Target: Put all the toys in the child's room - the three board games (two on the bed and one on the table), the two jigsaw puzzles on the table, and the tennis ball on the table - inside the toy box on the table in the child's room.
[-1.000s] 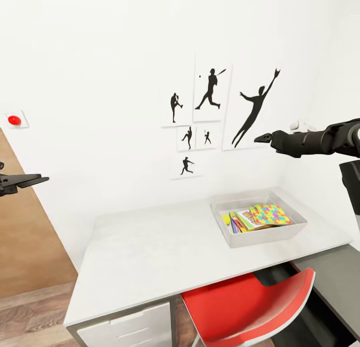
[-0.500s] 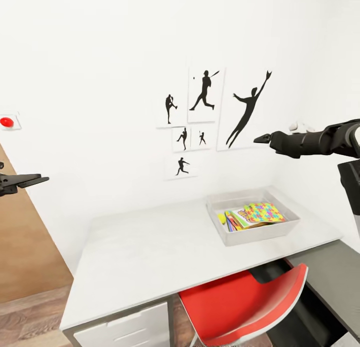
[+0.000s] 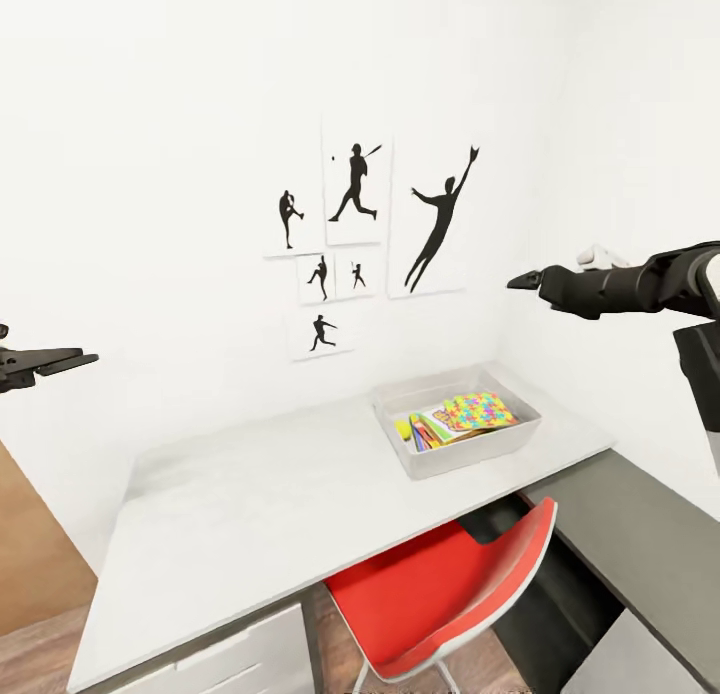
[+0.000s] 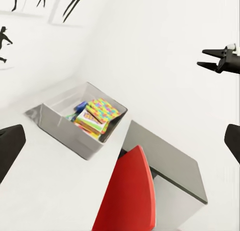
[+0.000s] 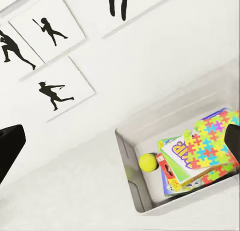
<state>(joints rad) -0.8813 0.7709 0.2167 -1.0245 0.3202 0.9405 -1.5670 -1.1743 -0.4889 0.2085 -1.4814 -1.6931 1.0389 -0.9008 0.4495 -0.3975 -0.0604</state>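
The toy box (image 3: 470,457) stands at the far right end of the table (image 3: 250,504), near the wall. In it a jigsaw puzzle (image 3: 478,410) lies on top of stacked board games (image 3: 432,424). The right wrist view looks down on the same toy box (image 5: 131,183), where the tennis ball (image 5: 147,162) rests beside a green-edged board game (image 5: 176,156) under the jigsaw puzzle (image 5: 210,147). My left gripper (image 3: 68,359) hangs open at the left, well off the table. My right gripper (image 3: 522,279) is open in the air above and right of the box. Neither holds anything.
A red chair (image 3: 445,584) is tucked under the table's front edge. A lower dark-grey-topped cabinet (image 3: 640,539) adjoins the table on the right. Black sports silhouettes (image 3: 355,224) hang on the white wall. White drawers (image 3: 215,664) sit under the table's left end.
The camera has swung right, so table, box and pictures sit further left; the red wall button has left the view. Both arms keep their pose, and the box contents look unchanged.
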